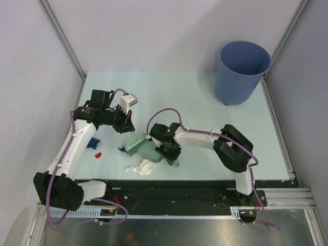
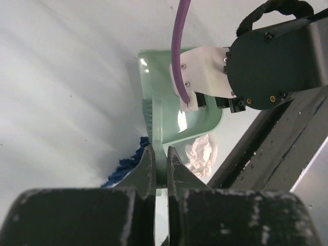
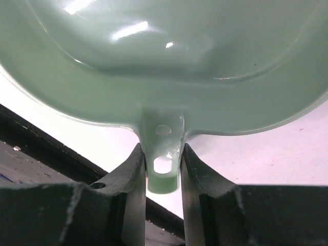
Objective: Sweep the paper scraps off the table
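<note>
My left gripper (image 2: 160, 154) is shut on the handle of the pale green hand brush (image 2: 157, 123); from above that gripper (image 1: 126, 124) sits just left of the brush head (image 1: 135, 143). The right gripper (image 3: 163, 154) is shut on the handle tab of the pale green dustpan (image 3: 164, 61), which lies beside the brush (image 1: 151, 151). Paper scraps lie on the table (image 1: 205, 102): a white wad (image 1: 141, 168) in front of the dustpan, a dark blue one (image 1: 123, 149) by the brush, another blue one (image 1: 94, 142) and a red one (image 1: 98, 154) further left. The left wrist view shows the white wad (image 2: 202, 154) and a blue scrap (image 2: 125, 166).
A blue bucket (image 1: 243, 72) stands at the far right corner. Grey frame posts (image 1: 61, 36) rise at the table's back corners, and the black front rail (image 1: 179, 192) runs along the near edge. The right arm's wrist (image 2: 277, 56) hangs close over the dustpan.
</note>
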`<state>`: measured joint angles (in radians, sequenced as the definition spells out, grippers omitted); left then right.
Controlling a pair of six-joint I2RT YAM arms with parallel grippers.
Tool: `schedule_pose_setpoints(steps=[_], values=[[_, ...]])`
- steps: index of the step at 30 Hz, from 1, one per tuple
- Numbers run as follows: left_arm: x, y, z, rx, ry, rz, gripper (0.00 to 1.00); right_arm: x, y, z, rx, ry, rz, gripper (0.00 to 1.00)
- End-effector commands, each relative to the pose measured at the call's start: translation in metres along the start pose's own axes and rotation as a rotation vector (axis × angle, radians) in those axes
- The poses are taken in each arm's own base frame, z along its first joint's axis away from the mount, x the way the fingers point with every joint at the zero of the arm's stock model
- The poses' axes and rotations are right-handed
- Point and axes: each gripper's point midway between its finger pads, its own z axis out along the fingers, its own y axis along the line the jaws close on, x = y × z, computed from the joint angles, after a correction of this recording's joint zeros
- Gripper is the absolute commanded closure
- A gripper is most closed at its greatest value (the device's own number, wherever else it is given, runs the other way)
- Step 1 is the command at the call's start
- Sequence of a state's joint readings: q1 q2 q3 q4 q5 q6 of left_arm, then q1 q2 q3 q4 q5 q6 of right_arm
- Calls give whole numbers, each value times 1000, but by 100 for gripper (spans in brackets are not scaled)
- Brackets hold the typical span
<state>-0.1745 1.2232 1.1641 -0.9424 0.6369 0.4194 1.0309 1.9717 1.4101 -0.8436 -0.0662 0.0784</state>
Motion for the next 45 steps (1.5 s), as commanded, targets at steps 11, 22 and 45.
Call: schedule_pose_setpoints(steps=[11,22,45], values=[[-34,37,-51,-185,-104,-13,100,-3,-23,-24,70,-68,88,100],[-15,51,-51,-266,-39,-6,100,76,1,-72,123,151,61,100],[28,57,-36,-272,63,-49,100,113,62,-33,13,362,-103,100]])
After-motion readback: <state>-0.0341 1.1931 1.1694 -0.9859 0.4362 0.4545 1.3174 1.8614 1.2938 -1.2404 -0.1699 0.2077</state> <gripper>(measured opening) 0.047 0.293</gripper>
